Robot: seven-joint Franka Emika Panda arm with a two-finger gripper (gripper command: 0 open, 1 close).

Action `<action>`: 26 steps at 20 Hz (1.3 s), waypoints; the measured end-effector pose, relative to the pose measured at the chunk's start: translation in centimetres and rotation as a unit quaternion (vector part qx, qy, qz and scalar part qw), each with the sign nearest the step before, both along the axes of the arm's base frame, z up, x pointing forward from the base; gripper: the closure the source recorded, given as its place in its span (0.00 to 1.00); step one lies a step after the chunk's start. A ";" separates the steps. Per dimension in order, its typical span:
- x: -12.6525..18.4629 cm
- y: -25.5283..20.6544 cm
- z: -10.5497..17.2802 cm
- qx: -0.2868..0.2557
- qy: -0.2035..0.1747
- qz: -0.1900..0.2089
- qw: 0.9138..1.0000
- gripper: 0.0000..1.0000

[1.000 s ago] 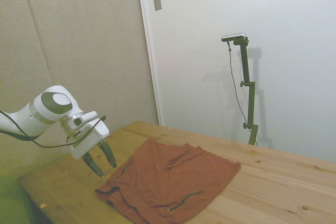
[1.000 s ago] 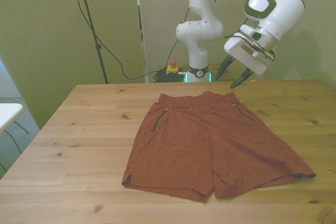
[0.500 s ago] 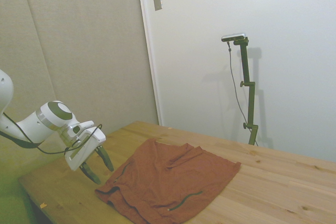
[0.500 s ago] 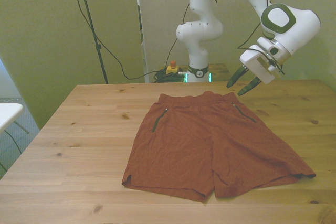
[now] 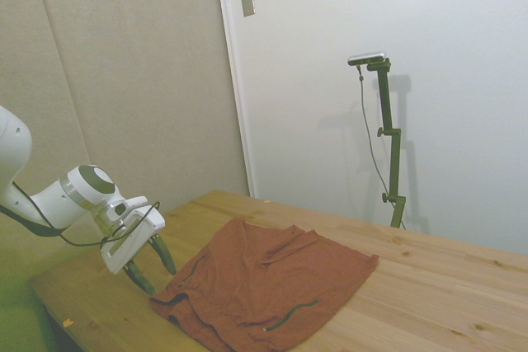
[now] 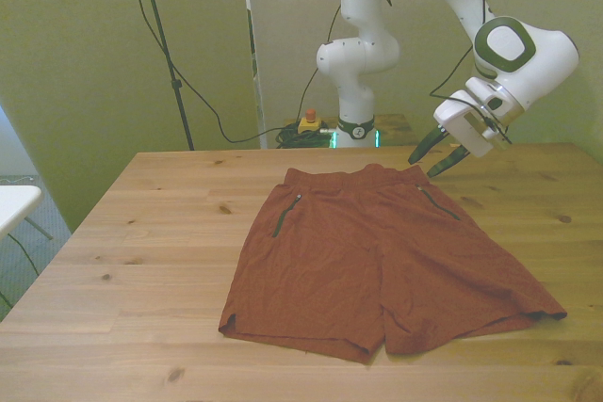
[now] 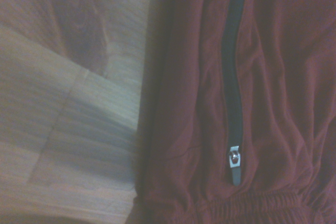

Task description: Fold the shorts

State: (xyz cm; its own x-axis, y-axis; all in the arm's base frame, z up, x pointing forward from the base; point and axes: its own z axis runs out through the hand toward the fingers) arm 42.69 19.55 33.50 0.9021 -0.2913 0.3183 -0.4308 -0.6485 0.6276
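Note:
The rust-red shorts [image 6: 377,256] lie spread flat on the wooden table [image 6: 141,233], waistband toward the far edge, with two dark zip pockets. In the side view the shorts [image 5: 264,282] show as a wrinkled sheet. My gripper [image 6: 431,161] hovers open just above the waistband corner at the front view's right, fingers pointing down at the table. From the side, the gripper [image 5: 150,263] sits beside the garment's near corner. The wrist view shows the shorts [image 7: 273,77] close up with a dark zipper [image 7: 233,77] and its metal pull, next to bare wood.
A bare stretch of table [image 5: 429,286] extends past the shorts' leg hems. A white table corner [image 6: 14,204] pokes in at the front view's left. Cables and a red button [image 6: 307,120] sit behind the table by the robot's base.
The gripper has come down and moved toward the front view's right, from above the waistband to close beside its corner. It stays open. The shorts have not moved.

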 end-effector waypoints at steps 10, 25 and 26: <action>-0.2 -1.1 -1.4 -0.012 0.019 -0.012 1.000 1.00; -0.1 -1.3 -2.4 -0.012 0.027 -0.013 0.999 1.00; -0.1 -1.4 -2.4 -0.012 0.028 -0.013 0.999 1.00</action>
